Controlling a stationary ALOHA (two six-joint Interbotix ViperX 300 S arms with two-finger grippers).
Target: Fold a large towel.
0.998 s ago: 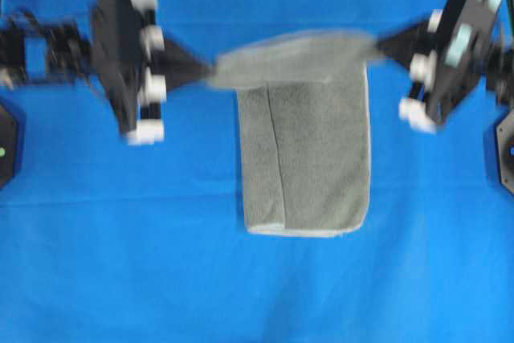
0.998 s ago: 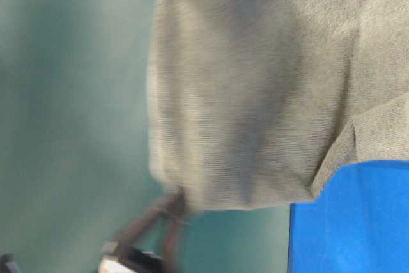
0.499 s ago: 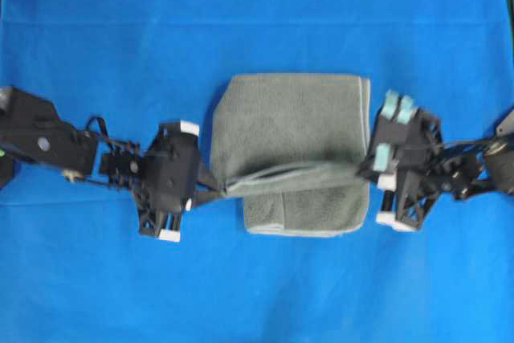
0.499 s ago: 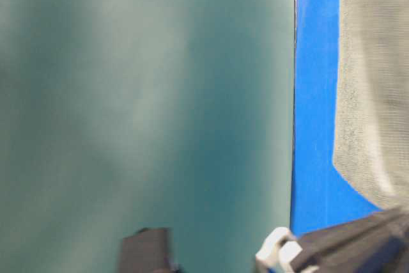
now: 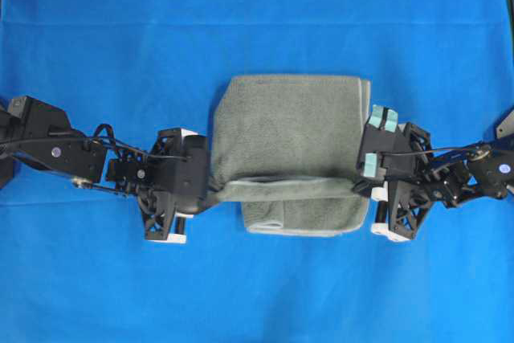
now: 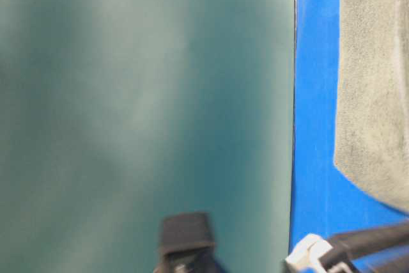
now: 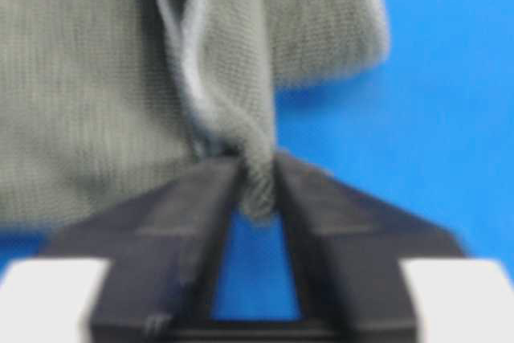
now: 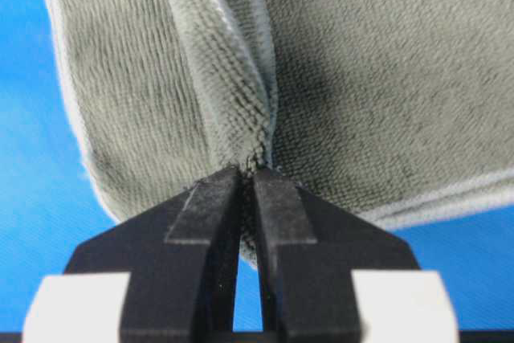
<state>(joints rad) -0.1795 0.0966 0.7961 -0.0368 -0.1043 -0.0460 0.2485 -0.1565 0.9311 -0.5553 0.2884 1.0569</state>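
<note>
The grey-green towel (image 5: 289, 126) lies folded in the middle of the blue cloth, with a raised ridge of it stretched sideways near its front edge. At the ridge's left end is my left gripper (image 5: 213, 194). In the left wrist view its jaws stand a little apart, and a strip of towel (image 7: 80, 78) still hangs between the fingertips of the gripper (image 7: 257, 168). My right gripper (image 5: 359, 189) is at the ridge's right end. In the right wrist view it (image 8: 249, 170) is pinched tight on a fold of towel (image 8: 385, 62).
The blue backdrop cloth (image 5: 257, 14) covers the whole table. Both arms reach in low from the left (image 5: 56, 150) and right (image 5: 482, 170) edges. The table-level view shows a teal wall (image 6: 140, 94), a towel edge (image 6: 374, 94) and dark arm parts (image 6: 185, 238) at the bottom.
Both grippers swept from the far side toward the front, carrying the towel's edge over the folded part and lowering it. The left jaws have since parted.
</note>
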